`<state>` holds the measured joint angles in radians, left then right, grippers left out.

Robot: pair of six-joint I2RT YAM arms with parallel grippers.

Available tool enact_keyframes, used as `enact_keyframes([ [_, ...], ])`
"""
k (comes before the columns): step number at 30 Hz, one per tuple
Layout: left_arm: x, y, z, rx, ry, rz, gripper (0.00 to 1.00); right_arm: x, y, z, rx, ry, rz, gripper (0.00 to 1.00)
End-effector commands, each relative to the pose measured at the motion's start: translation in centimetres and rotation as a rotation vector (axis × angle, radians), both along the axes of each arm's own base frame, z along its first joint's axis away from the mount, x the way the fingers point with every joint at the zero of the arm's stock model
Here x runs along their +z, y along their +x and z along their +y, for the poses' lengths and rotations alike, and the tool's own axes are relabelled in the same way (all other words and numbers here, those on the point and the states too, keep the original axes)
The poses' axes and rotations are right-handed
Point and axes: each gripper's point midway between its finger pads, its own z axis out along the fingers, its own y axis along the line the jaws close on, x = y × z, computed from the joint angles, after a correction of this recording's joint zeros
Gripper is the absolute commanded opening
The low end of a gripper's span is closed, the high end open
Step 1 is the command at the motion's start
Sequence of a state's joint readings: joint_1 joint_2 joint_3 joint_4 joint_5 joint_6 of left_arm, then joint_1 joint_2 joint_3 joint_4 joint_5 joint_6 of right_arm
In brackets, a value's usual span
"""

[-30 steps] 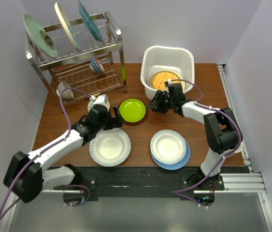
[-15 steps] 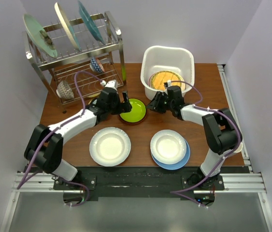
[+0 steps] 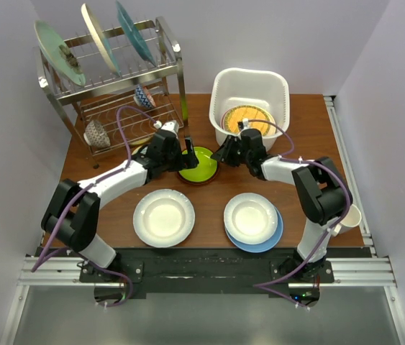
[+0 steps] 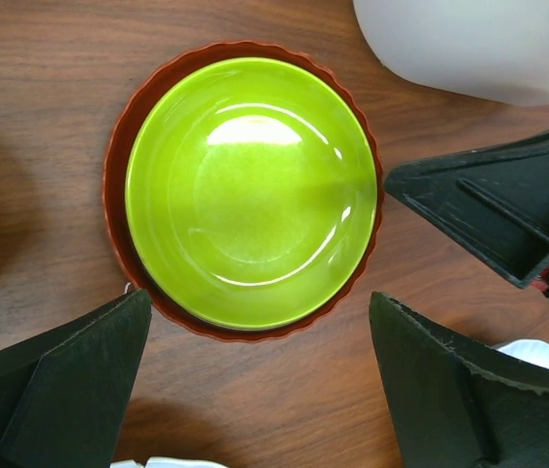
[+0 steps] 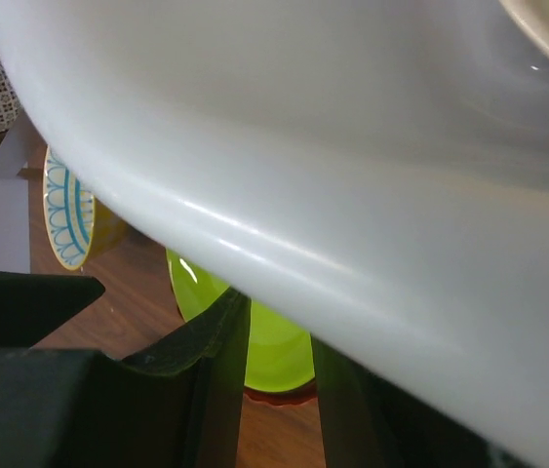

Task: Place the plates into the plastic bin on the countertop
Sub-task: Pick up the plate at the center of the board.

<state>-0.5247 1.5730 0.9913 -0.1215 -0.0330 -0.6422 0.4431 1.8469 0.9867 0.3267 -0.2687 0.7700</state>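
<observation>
- Left pincer (image 4: 259,304) gaping wide, straddling near rim of lime green plate (image 4: 250,185), directly ahead.
- Right pincer (image 5: 279,390) narrowly parted, empty, beside plastic bin (image 5: 352,146) wall.

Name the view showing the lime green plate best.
Left wrist: the lime green plate fills the frame from above, stacked on a brown plate. Top external shows it small; right wrist only a sliver beneath the plastic bin.

Lime green plate (image 4: 250,185): glossy, smooth glaze
Table (image 4: 50,58): matt wood grain
Plastic bin (image 4: 469,44): smooth plastic, soft sheen
Dish rack (image 3: 123,115): shiny metal wire
</observation>
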Motion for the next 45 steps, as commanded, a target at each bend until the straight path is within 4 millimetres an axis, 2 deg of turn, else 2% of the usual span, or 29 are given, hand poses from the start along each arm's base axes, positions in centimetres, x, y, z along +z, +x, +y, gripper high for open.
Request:
enact_keyframes([
  [1, 2.9, 1.2, -0.7, -0.021, -0.038, -0.074, 0.98, -5.9, -3.5, -0.2, -0.004, -0.056, 0.229, 0.34],
  [6, 3.0, 0.9, -0.3, -0.018, -0.03, -0.076, 0.98, -6.3, -4.1, -0.5, -0.006, -0.095, 0.232, 0.34],
  [14, 2.5, 0.2, 0.2, -0.018, -0.015, -0.069, 0.98, -5.6, -5.6, -1.0, -0.01, -0.192, 0.193, 0.34],
  [22, 2.8, -0.2, 0.6, -0.012, -0.017, -0.078, 0.98, -7.5, -7.2, -0.6, 0.003, -0.232, 0.219, 0.34],
  [26, 2.7, -0.5, 0.8, -0.012, -0.014, -0.078, 0.98, -8.0, -7.4, -1.1, -0.015, -0.259, 0.22, 0.34],
  [34, 2.3, -0.7, 0.9, -0.014, -0.011, -0.073, 0.98, -7.4, -7.2, -2.1, -0.055, -0.287, 0.193, 0.34],
  [45, 2.0, -0.7, 0.8, -0.016, -0.014, -0.068, 0.98, -8.0, -7.3, -2.2, -0.055, -0.301, 0.2, 0.34],
])
